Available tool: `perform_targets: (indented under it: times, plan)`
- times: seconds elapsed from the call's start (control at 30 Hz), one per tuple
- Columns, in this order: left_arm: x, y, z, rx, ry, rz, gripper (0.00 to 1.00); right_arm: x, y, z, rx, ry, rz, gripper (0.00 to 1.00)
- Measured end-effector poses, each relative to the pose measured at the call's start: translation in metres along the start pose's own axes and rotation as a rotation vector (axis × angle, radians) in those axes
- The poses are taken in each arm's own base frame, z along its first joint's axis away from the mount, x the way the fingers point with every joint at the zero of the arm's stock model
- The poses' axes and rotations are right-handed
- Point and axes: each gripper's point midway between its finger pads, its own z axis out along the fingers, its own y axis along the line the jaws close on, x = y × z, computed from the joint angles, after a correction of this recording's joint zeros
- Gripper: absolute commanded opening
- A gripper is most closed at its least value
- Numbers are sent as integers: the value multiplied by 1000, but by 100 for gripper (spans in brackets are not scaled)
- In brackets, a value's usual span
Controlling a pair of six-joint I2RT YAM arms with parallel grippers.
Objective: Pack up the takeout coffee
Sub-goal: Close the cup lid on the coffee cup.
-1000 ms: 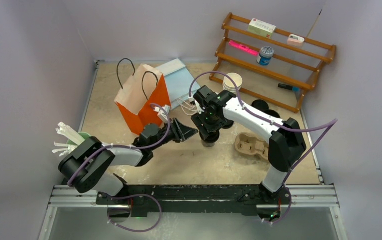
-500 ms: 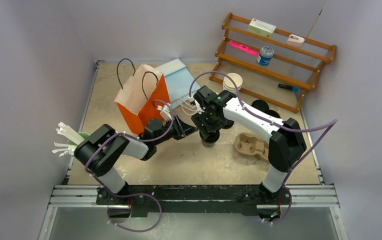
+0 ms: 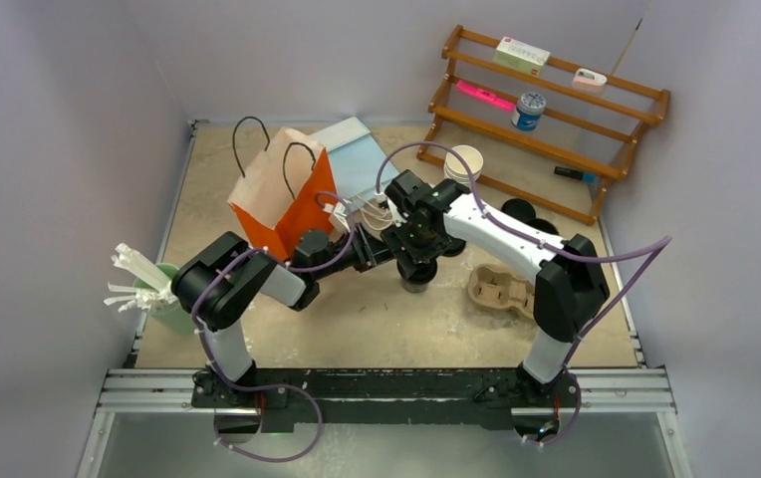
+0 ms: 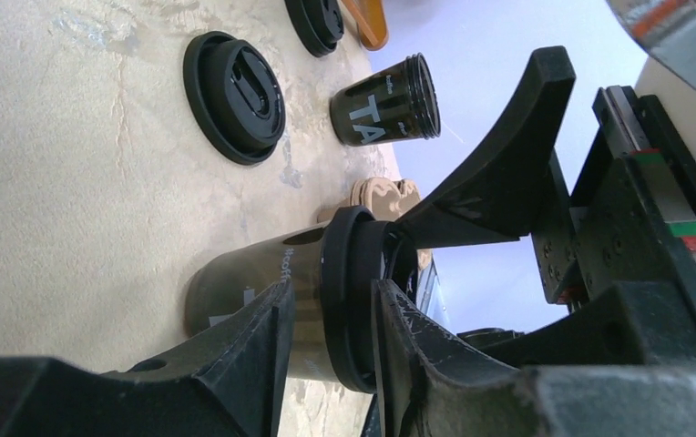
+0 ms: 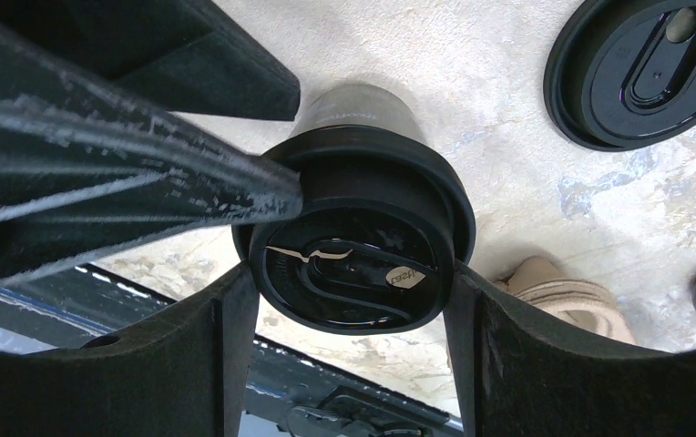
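Odds and ends on my table (image 3: 377,324)
Orange paper bag (image 3: 282,199) at ten o'clock, wooden rack (image 3: 546,119) at one, white cup stack (image 3: 463,159) beside it, brown pulp carrier (image 3: 501,291) at four, green cup (image 3: 160,304) at eight.

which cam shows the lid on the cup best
Right wrist: it looks straight down on the lid, with nearly all its top visible. Left wrist shows only its rim edge-on; the top view hides it under the right claw.

i am viewing the lidded cup (image 5: 355,232) standing between the bag (image 3: 282,194) on its left and the carrier (image 3: 501,289) on its right, the rack (image 3: 546,119) standing behind the carrier.
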Motion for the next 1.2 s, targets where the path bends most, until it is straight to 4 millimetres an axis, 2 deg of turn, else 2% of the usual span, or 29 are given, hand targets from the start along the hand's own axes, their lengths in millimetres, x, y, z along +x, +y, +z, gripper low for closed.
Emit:
perform_targets:
  times: [0.27, 0.53, 1.2]
  plan:
    - [1, 5, 7, 0, 13, -21, 33, 0, 0, 0, -1, 1, 0, 35]
    - [-1, 9, 11, -16, 20, -32, 26, 0, 0, 0, 0, 1, 0, 35]
    - [1, 16, 18, 5, 26, -31, 22, -1, -1, 1, -5, -10, 6, 35]
